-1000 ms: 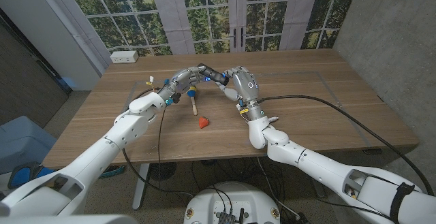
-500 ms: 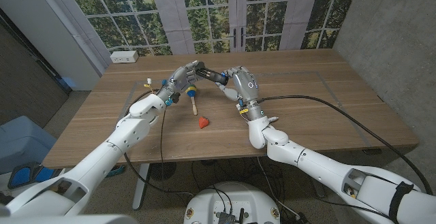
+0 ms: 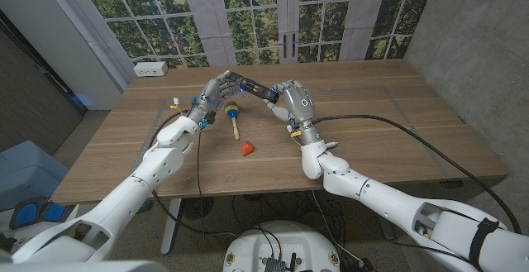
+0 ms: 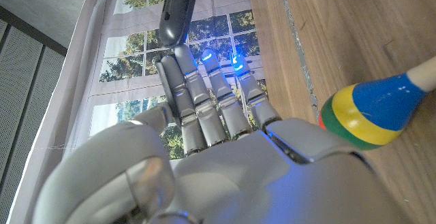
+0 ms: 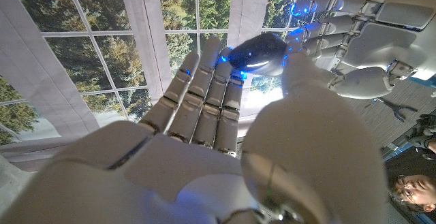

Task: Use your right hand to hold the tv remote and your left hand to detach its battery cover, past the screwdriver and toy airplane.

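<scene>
The right hand (image 3: 296, 102) gripped the tv remote (image 3: 250, 87) above the table while the left hand (image 3: 216, 88) fingered its end; a hard tug risked wrenching it loose.

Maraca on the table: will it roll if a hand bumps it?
Likely yes. The maraca lies on its side with a round, bulbous striped head, so it would probably roll in an arc. It looks rigid and toy-like, likely light enough to skid on the smooth table.

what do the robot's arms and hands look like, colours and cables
Both arms are glossy white shells. The left hand and right hand are silver-grey metal with segmented fingers that glow with small blue lights. Black cables run along each forearm, and the wrists are grey.
</scene>
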You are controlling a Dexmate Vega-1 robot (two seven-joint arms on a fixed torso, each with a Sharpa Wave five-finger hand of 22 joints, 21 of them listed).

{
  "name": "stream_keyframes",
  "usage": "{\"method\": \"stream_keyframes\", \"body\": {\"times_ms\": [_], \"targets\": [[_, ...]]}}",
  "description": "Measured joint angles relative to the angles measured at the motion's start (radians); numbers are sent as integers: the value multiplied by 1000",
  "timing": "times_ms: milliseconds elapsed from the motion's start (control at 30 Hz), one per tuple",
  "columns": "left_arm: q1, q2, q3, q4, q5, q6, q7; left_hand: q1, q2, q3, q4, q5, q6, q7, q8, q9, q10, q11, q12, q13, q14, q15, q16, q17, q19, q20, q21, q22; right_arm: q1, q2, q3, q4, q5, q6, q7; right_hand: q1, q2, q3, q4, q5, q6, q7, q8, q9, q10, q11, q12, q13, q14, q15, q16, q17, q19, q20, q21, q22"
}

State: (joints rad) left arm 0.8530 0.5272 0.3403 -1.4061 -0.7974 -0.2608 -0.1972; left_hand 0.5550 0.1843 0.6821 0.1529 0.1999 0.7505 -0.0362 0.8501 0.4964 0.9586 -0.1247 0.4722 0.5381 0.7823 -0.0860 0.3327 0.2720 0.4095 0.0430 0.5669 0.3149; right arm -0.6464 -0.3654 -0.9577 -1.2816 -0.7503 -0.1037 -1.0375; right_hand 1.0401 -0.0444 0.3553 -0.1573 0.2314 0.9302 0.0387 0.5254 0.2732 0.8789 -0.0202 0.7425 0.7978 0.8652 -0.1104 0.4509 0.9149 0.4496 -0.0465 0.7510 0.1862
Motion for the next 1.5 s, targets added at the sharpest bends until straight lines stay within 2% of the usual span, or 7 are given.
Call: {"method": "stream_keyframes", "body": {"times_ms": [400, 800, 1033, 1167, 1367, 1500], "targets": [[19, -10, -10, -1, 70, -79, 74, -13, 3, 8, -8, -1, 0, 0, -11, -24, 0, 0, -8, 4, 0, 0, 0, 5, -27, -13, 0, -4, 7, 5, -5, 5, 3, 0, 5, 0, 0, 0, 0, 0, 0, 0, -1, 0, 0, 0, 4, -1, 2, -2, -11, 9, 0, 0, 4, 0], [51, 8, -11, -39, 195, -134, 188, -26, 2, 14, -15, -3, 4, 4, -15, -42, 0, 0, -15, -4, 0, 0, 0, 10, -32, -7, 0, -9, 3, 8, -2, -2, 19, -18, 22, 0, 0, 0, 0, 0, 0, 0, -1, 6, 0, 0, 4, 2, 5, -2, -18, 18, 0, 0, 7, 0], [72, 42, -9, -91, 258, -122, 245, -26, 2, 15, -58, -4, 11, 7, -19, -60, 6, -2, -21, -15, -15, 4, 0, 22, -42, -12, 0, -16, -7, 7, 6, -21, 31, -41, 40, 0, 0, 0, 0, -3, 0, 0, 0, 6, 0, 0, 4, 2, 5, -2, -22, 23, 0, 0, 11, 0], [86, 68, -7, -133, 325, -83, 303, -16, -7, 12, -86, -4, 29, 11, -19, -72, 10, -2, -25, -22, -34, 5, 0, 29, -60, -12, 0, -18, -21, 2, 19, -46, 42, -57, 54, 0, 0, 0, 0, -3, 0, 0, 0, 6, 0, 0, -4, 2, 5, -2, -26, 26, 0, 0, 11, 0], [99, 103, -4, -183, 375, -37, 340, -6, -17, 14, -124, -7, 38, 16, -19, -86, 14, 2, -32, -29, -47, 10, 0, 37, -72, -12, 0, -23, -36, -4, 32, -71, 54, -76, 71, 0, 0, 0, 0, -4, 0, 0, 0, 5, 0, 0, -4, 2, 5, -2, -26, 32, 0, 0, 15, 0], [105, 131, 1, -222, 407, 4, 359, -3, -14, 15, -135, -9, 47, 18, -24, -92, 24, 1, -36, -35, -52, 9, 0, 42, -79, -18, 0, -28, -47, -10, 41, -89, 63, -91, 81, 0, 0, 0, 0, -5, 0, 0, 0, 5, 0, 0, -4, 2, 5, -2, -33, 32, 0, 1, 15, 0]]}}
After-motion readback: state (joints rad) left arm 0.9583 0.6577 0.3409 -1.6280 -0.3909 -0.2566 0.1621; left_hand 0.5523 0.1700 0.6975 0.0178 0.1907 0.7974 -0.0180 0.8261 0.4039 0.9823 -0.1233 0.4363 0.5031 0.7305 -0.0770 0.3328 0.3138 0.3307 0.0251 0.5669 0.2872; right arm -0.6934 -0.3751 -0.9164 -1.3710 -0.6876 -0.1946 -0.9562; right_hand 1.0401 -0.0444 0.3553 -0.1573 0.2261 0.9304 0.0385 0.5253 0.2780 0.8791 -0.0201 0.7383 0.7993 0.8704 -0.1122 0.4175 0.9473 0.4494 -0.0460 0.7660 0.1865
